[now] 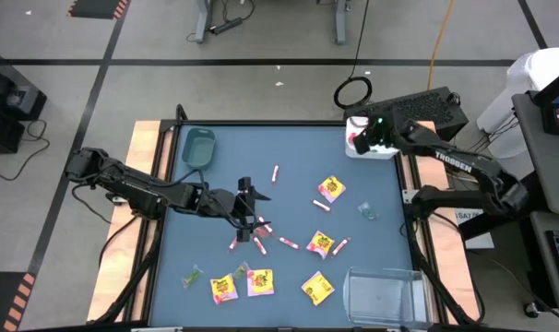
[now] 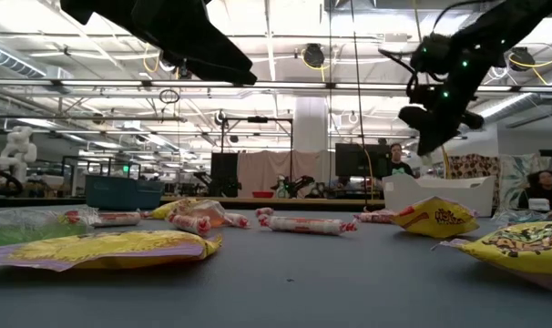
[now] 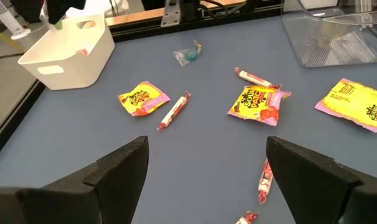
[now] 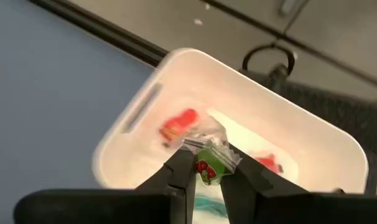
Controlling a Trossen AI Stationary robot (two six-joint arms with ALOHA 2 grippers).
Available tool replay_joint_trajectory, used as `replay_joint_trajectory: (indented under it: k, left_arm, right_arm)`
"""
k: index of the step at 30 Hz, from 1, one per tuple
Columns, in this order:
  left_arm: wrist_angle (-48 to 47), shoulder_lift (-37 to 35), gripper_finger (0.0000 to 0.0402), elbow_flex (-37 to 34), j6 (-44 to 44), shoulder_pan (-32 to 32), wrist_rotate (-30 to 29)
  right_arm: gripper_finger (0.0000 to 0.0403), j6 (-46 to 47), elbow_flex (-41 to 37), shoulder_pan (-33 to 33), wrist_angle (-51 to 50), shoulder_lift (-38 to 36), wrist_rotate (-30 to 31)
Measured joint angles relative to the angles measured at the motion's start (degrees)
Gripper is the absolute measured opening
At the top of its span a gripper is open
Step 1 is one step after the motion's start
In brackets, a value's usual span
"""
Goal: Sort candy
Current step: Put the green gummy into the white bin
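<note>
Right pincer at the upper right of the high view, over the white bin, clamped on a small clear-wrapped green candy. Red pieces already inside that bin. Left pincer at mid-frame over the blue worktop, fingers spread wide, holding nothing. Around it, pink-white sticks and yellow packets; more packets along the lower edge. Teal bin upper left, clear bin lower right.
</note>
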Motion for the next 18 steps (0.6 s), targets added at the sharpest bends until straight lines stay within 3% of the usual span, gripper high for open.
replay_joint_trajectory:
  k: [6,12,18]
  left_arm:
    - [1.55,0.0,0.0329,0.0,-0.3,0.0,-0.01]
    - [0.96,0.0,0.0329,0.0,-3.08,0.0,0.02]
    - [-1.44,0.0,0.0329,0.0,-7.16,-0.56,-0.02]
  right_arm:
    - [0.0061,-1.23,0.04,-8.47,-2.01,4.44,-5.64]
    - [0.0094,-0.71,0.04,-8.61,-1.26,10.23,-5.66]
    - [0.0158,-1.9,0.04,-8.55,-1.3,10.8,-6.1]
